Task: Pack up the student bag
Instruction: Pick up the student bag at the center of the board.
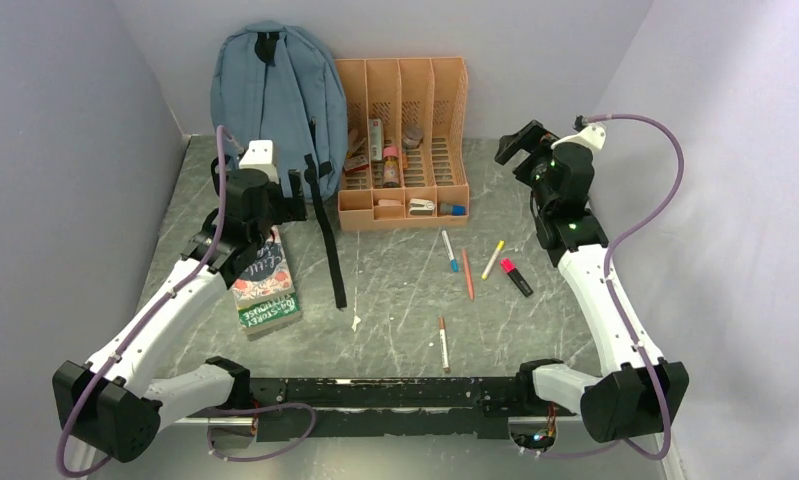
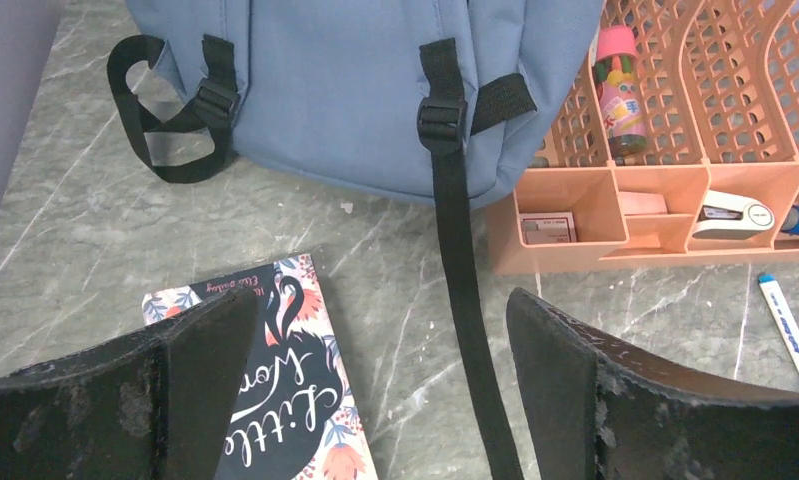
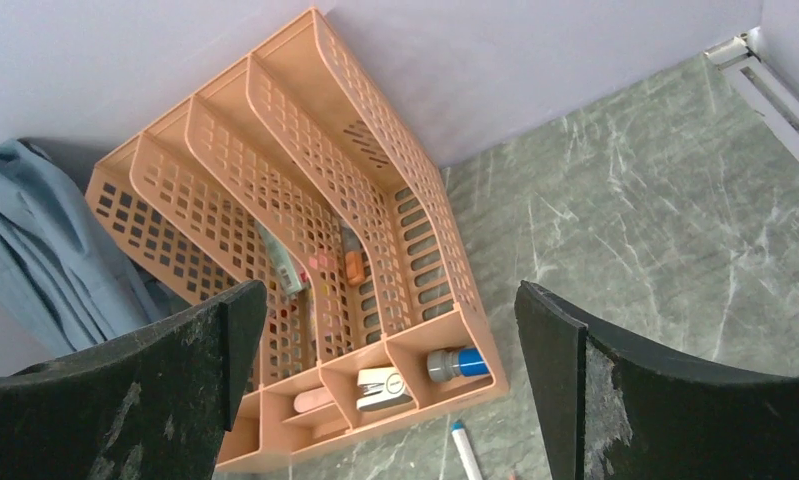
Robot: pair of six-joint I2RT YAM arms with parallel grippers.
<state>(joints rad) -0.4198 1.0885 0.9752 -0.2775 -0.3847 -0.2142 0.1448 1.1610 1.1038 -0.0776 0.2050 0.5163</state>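
A grey-green table (image 1: 395, 290) with a marbled surface and thin pale veins forms the base of a small enclosure. Three plain, pale lilac-grey walls close it in: a left wall (image 1: 55, 150), a back wall (image 1: 535, 40) and a right wall (image 1: 745, 150), each rising straight from the table's edge. In the right wrist view, a white strip (image 3: 770, 80) runs along the foot of one wall. The light is soft and even, and shadows are faint.
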